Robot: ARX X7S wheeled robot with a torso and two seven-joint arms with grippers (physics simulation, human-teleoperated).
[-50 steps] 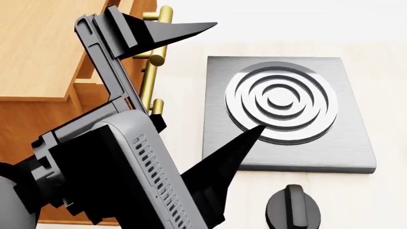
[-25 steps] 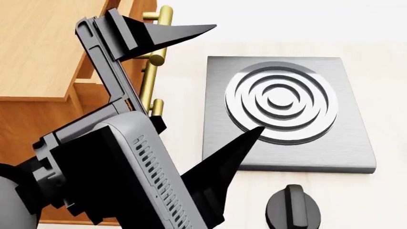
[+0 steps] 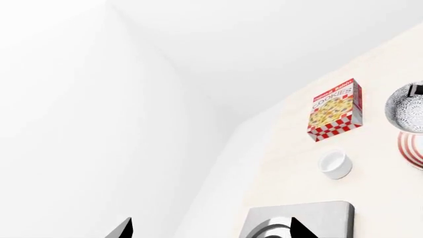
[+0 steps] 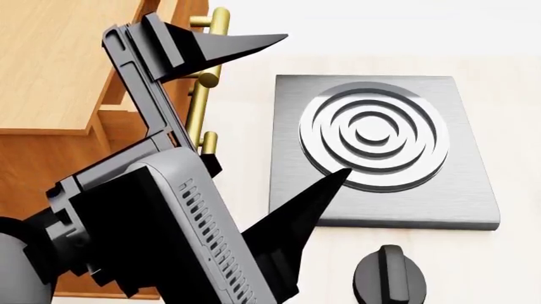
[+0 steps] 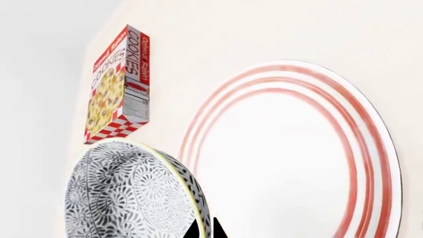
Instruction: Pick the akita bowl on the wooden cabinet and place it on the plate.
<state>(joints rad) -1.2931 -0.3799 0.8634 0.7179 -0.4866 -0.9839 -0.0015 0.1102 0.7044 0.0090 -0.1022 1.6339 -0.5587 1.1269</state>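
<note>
**Akita bowl (image 5: 132, 193) in the right tool, at the plate's edge**

Pinched at the rim by the right tool (image 5: 206, 230) – black tips narrow, one either side of the thin wall, so judged to be holding the akita bowl. Carried tilted, mouth turned sideways rather than up. Not on the wooden cabinet (image 4: 50, 69) now; none visible on the top in the head view.

Key relation for the coming move: plate (image 5: 370, 148) just beside the bowl, its ringed rim closest and the bare white centre further off on the side away from the cookie box (image 5: 119, 84). Likely needs a short carry toward that centre, levelling so the foot faces down, then lowering. Height above the counter (image 5: 264, 29) not readable from these views.

Right arm clearly the working one. Left tool (image 3: 211, 229) spread wide and empty, over by the steel burner plate (image 4: 381, 145), well apart from the plate.

Materials and shapes – bowl small, round, glazed, dense grey-blue lacy pattern, pale edge line; hard and slick, so prone to slipping in a rim pinch. Plate wide, flat, glossy white with red concentric rings. Plain white cup (image 3: 335, 162) between burner plate and cookie box, not to be confused with the bowl
</note>
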